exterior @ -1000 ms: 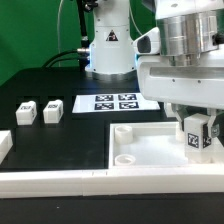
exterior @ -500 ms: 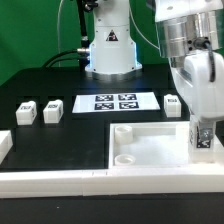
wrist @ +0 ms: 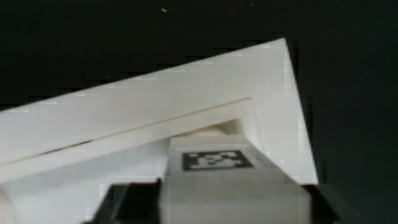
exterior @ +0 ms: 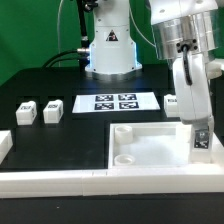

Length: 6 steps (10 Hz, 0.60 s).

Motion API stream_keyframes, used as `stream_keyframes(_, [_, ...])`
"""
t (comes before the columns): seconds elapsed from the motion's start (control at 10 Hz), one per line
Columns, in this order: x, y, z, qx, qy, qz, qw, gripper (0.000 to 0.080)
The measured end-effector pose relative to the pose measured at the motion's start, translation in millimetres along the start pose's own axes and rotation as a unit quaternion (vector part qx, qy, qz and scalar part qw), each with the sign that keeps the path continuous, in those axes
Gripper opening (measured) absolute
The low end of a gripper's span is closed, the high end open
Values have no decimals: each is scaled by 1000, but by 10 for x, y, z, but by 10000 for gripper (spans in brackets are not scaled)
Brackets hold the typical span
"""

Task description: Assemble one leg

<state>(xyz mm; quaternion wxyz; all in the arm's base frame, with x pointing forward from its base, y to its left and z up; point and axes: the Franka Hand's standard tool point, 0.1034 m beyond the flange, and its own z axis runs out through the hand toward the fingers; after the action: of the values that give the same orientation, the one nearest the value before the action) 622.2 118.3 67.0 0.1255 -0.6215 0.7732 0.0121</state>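
Observation:
My gripper [exterior: 203, 132] is shut on a leg [exterior: 203, 141], a small white post with a black-and-white tag. It holds the leg upright at the corner of the large white panel [exterior: 150, 148] on the exterior view's right. In the wrist view the leg [wrist: 217, 165] sits between my dark fingers [wrist: 135, 203], right at the panel's corner [wrist: 196, 100]. I cannot tell whether the leg's end is in a socket. My gripper [wrist: 222, 205] hides the leg's upper part.
Two more legs [exterior: 27, 110] [exterior: 52, 111] lie on the exterior view's left, and another [exterior: 172, 103] lies behind my arm. The marker board [exterior: 118, 102] lies at the back middle. A white ledge [exterior: 90, 184] runs along the front. A white block [exterior: 4, 143] is at the far left.
My wrist has turned, and the leg is still at the panel's right corner. The leg behind my arm has come into view.

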Motion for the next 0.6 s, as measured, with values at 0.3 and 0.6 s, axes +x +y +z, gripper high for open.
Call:
stream_keyframes(0.3, [1,3,1,-3,2,-99,995,615])
stream_keyframes(0.6, [-9,-5,-30,-32,6,-317,948,648])
